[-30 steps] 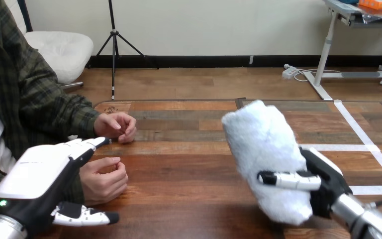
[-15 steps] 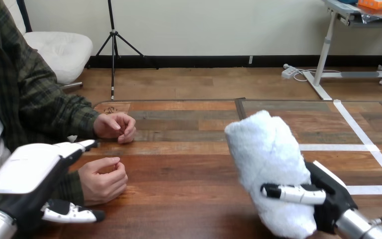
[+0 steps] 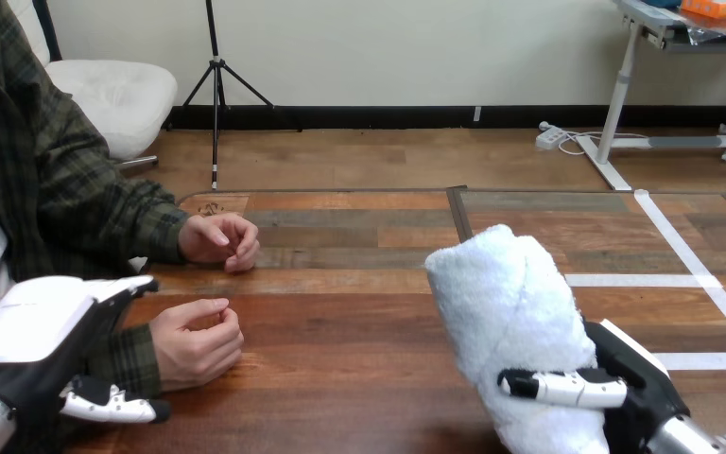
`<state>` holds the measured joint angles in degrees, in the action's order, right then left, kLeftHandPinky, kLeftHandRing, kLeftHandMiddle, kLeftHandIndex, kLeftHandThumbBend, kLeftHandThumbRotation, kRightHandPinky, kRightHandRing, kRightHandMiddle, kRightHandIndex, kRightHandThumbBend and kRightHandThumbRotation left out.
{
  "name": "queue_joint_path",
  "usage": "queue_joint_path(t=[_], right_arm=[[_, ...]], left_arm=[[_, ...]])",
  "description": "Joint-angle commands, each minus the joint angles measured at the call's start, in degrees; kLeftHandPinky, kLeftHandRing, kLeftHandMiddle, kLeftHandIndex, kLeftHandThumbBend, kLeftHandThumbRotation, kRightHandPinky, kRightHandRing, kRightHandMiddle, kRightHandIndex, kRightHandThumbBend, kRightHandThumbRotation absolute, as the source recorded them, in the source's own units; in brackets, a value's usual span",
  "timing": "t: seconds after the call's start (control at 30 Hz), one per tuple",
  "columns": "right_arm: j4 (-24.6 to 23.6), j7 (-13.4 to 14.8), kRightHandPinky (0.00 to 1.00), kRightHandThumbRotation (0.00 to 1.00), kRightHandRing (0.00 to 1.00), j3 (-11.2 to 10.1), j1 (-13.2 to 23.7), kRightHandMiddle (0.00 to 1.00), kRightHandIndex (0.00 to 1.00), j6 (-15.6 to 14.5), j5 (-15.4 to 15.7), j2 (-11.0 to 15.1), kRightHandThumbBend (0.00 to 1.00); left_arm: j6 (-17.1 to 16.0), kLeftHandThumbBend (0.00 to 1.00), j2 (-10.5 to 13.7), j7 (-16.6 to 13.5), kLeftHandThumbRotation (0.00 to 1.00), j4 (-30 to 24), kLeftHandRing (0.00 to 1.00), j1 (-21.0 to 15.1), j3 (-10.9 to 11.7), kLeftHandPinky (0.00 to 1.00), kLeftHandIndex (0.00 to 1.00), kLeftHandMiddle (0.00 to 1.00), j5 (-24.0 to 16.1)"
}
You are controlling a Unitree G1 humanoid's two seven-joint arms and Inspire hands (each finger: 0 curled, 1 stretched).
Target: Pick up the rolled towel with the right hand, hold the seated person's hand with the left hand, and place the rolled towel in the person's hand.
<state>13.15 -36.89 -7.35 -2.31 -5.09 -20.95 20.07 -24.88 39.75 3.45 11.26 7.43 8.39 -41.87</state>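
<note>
Desk (image 3: 359,331): wooden, with white tape (image 3: 638,280) lines across its right part.
Towel (image 3: 510,312): white, rolled, standing nearly upright and leaning a little left; over the desk's near right part, clear of the tape lines and close to the near edge. Whether its lower end touches the desk cannot be told.
Right hand (image 3: 635,390): at the near right corner, at the towel's right side; fingers (image 3: 562,386) curled round the towel's lower part, gripping it.
Left hand (image 3: 33,326): at the desk's near left corner, white back upward; fingers straight and pointing forward, thumb held apart underneath, holding nothing. The person's sleeve lies just beside it, between fingers and thumb; contact cannot be told.
Person's nearer hand (image 3: 194,340): resting on the desk near its left edge, just right of the left hand, loosely curled, empty; well apart from the towel.
Person's farther hand (image 3: 219,238): resting on the desk farther back along the left edge, loosely curled, empty.
</note>
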Motion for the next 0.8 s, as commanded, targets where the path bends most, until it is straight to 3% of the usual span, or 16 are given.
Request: queue_joint_path(t=[0.0,0.37,0.77], right_arm=[[-24.2,0.3,0.12,0.0,0.17,-5.9,2.3,0.26,0.34,0.0,-8.5,2.5,0.87],[-29.0,-3.7,0.12,0.0,0.19,-7.6,-0.3,0.27,0.34,-0.6,-15.9,3.6,0.85],[-36.4,-2.0,0.11,0.0,0.18,-9.3,-3.7,0.25,0.3,-1.7,-19.6,4.5,0.88]], left_arm=[[-1.9,1.0,4.8,-6.7,0.37,14.2,0.85,-14.3,-5.5,0.8,0.85,0.85,-4.7],[-1.5,1.0,5.4,-11.3,0.41,25.1,0.85,-19.9,-9.8,0.8,0.86,0.85,-8.9],[-1.4,1.0,5.5,-14.4,0.35,34.0,0.85,-24.6,-13.4,0.81,0.85,0.85,-11.5]])
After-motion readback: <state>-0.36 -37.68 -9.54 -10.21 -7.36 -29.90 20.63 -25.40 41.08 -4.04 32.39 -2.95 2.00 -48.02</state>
